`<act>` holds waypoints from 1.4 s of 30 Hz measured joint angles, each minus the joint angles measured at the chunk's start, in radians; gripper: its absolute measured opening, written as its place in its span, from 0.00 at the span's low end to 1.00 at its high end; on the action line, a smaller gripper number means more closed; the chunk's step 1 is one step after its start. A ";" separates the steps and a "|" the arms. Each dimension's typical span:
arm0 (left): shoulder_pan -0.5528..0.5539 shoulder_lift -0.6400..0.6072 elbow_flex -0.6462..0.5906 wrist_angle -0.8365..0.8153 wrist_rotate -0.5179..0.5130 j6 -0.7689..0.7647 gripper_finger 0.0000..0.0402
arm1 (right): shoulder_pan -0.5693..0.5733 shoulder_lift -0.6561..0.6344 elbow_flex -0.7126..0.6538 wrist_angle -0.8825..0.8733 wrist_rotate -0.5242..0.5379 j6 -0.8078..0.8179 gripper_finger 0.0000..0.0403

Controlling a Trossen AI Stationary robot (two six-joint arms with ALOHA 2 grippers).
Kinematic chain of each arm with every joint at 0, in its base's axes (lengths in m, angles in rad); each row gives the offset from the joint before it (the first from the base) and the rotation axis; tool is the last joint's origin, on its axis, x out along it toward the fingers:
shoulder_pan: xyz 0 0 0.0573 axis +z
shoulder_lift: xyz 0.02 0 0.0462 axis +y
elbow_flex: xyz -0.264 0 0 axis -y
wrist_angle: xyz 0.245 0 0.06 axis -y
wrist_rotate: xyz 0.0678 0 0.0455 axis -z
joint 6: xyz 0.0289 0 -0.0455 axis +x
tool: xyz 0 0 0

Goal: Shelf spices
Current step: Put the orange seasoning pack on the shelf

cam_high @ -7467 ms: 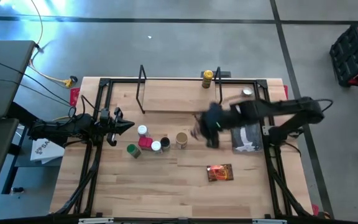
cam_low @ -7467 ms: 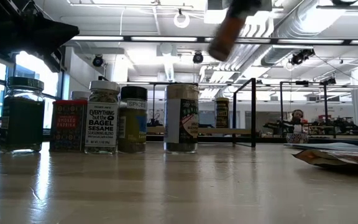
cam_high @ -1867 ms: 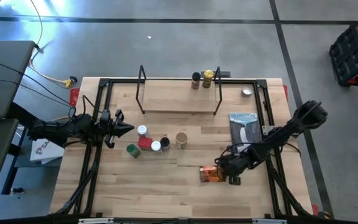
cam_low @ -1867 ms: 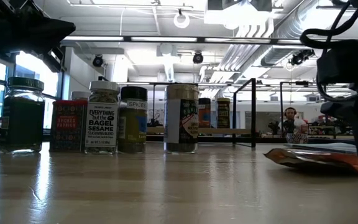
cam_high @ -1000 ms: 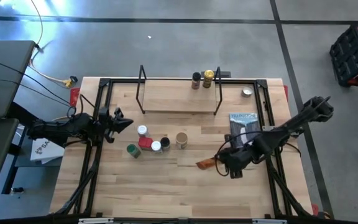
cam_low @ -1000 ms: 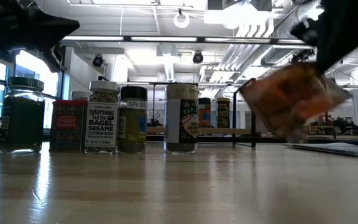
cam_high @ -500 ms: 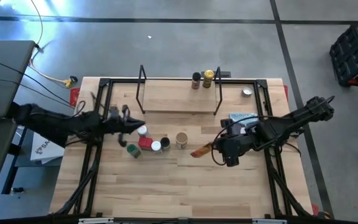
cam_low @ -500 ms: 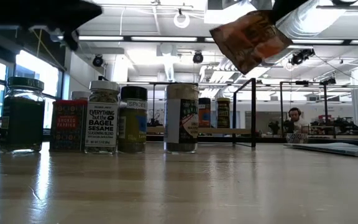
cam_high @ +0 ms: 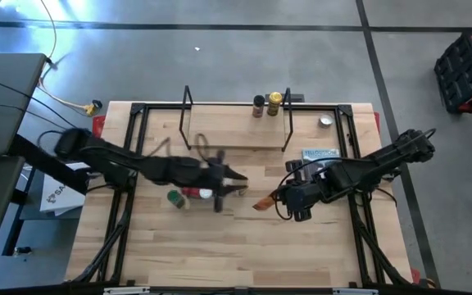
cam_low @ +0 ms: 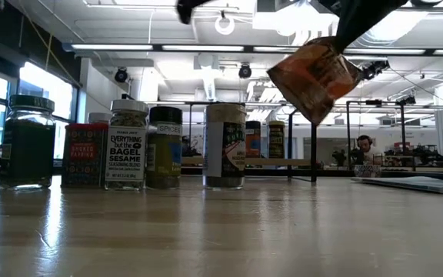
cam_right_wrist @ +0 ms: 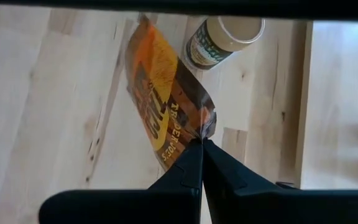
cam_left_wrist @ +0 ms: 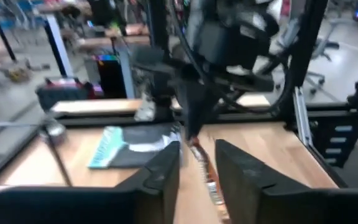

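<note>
The packet point(cam_right_wrist: 166, 112) is orange with dark brown bands and lettering. Beside it, a jar point(cam_right_wrist: 219, 34) has a tan lid and what looks like a green label.

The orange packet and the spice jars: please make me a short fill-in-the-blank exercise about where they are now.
1. The right gripper holds the orange packet by its ____.
2. The packet hangs ____ the table.
3. ____ jars stand on the shelf.
4. The left gripper is ____.

Missing words: corner; above; Two; open
</note>
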 joint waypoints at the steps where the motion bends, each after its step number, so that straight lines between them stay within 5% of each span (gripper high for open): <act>1: 0.002 0.040 0.029 -0.010 0.000 -0.012 0.30 | 0.000 0.000 0.000 0.000 0.003 0.000 0.00; 12: 0.031 0.386 0.262 -0.042 0.025 -0.154 0.47 | 0.000 0.000 0.000 0.003 0.029 -0.013 0.00; 23: 0.067 0.467 0.319 -0.025 0.131 -0.243 0.47 | 0.000 0.000 0.000 0.010 0.030 -0.005 0.00; 29: 0.090 0.466 0.319 0.007 0.181 -0.261 0.36 | 0.000 0.000 0.000 0.022 0.031 -0.005 0.00; 37: 0.099 0.465 0.319 -0.006 0.206 -0.260 0.03 | 0.000 0.000 0.000 0.022 0.033 -0.005 0.00; 42: 0.100 0.465 0.319 -0.019 0.209 -0.260 0.01 | 0.000 -0.007 0.000 0.014 0.032 0.036 0.06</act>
